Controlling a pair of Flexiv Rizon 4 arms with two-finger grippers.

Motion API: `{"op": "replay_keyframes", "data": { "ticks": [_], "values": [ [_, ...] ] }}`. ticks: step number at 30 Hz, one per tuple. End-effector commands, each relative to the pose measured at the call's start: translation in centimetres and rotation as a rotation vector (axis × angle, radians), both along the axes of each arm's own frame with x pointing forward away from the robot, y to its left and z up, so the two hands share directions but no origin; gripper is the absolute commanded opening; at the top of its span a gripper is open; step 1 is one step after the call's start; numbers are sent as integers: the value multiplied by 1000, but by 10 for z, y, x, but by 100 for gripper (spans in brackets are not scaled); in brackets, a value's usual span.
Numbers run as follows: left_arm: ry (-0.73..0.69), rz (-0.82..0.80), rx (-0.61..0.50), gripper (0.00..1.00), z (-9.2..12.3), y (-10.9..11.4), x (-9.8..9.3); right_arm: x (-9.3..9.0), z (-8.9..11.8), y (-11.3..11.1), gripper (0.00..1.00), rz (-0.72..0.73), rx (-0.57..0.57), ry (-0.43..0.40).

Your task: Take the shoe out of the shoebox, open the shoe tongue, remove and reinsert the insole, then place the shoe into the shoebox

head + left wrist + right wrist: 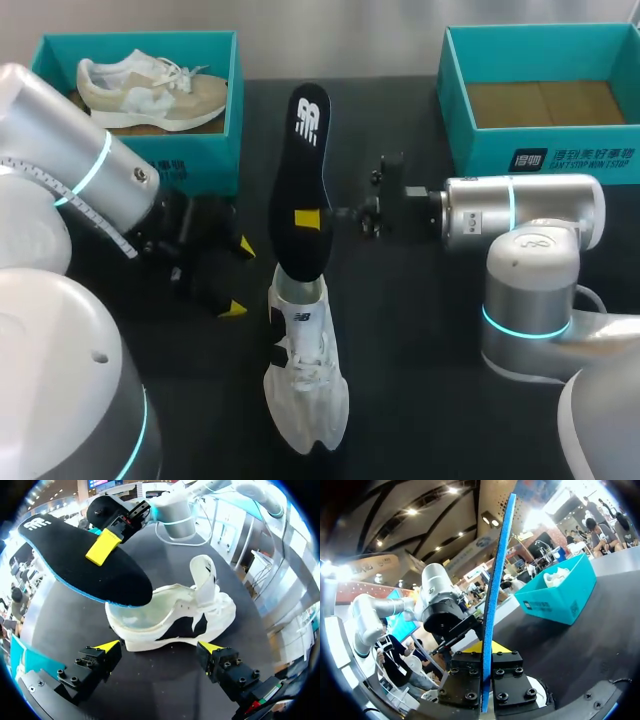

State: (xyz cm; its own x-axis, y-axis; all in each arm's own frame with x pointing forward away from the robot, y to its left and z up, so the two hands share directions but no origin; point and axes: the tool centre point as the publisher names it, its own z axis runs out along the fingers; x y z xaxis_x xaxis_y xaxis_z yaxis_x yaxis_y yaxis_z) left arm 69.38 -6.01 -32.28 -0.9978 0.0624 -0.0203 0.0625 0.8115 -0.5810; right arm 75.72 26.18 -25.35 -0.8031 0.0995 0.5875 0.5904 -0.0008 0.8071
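A white shoe (pixel 305 392) lies on the black table, toe toward me, its tongue pulled up (pixel 204 577). My right gripper (pixel 312 218) is shut on a black insole (pixel 300 170) with a blue underside, held at its middle. The insole stands tilted above the shoe, its lower end at the shoe's opening (pixel 145 612). In the right wrist view the insole (pixel 496 590) shows edge-on between the right gripper's (pixel 487 652) fingers. My left gripper (pixel 238 278) stands open just left of the shoe. In its own view the left gripper (pixel 159 647) faces the shoe's side (pixel 175 622) without touching it.
A teal shoebox (pixel 200 160) at the back left holds a beige shoe (pixel 150 90). A second teal shoebox (pixel 540 150) at the back right has only its cardboard floor showing. My right arm (pixel 520 215) reaches in level from the right.
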Motion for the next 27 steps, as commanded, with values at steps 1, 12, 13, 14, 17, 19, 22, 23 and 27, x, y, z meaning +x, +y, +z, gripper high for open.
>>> {"op": "replay_keyframes", "data": {
  "ticks": [1, 12, 13, 14, 17, 19, 22, 23, 27],
  "values": [
    [-16, 1, -24, 100, -10, 3, -5, 7, -5, 5, 0, 21, 26, -5],
    [-15, -24, -53, 100, -15, 0, -1, 10, -6, 5, 0, 36, 39, -17],
    [-15, -24, -53, 100, -15, 0, -1, 10, -6, 5, 0, 36, 39, -17],
    [-15, -24, -53, 100, -15, 0, -1, 10, -6, 5, 0, 36, 39, -17],
    [-15, -24, -53, 100, -15, 0, -1, 10, -6, 5, 0, 36, 39, -17],
    [-11, -32, -59, 100, -18, -4, 0, 10, -6, 5, 0, 36, 39, -17],
    [-1, -22, -62, 100, -21, -10, 2, 10, -9, 6, 0, 41, 41, -17],
    [3, -12, -67, 100, -21, -11, 3, 10, -11, 6, 0, 46, 47, -15],
    [17, 1, -72, 100, -21, -14, 4, 11, -14, 8, 0, 66, 51, -24]
  ]
}}
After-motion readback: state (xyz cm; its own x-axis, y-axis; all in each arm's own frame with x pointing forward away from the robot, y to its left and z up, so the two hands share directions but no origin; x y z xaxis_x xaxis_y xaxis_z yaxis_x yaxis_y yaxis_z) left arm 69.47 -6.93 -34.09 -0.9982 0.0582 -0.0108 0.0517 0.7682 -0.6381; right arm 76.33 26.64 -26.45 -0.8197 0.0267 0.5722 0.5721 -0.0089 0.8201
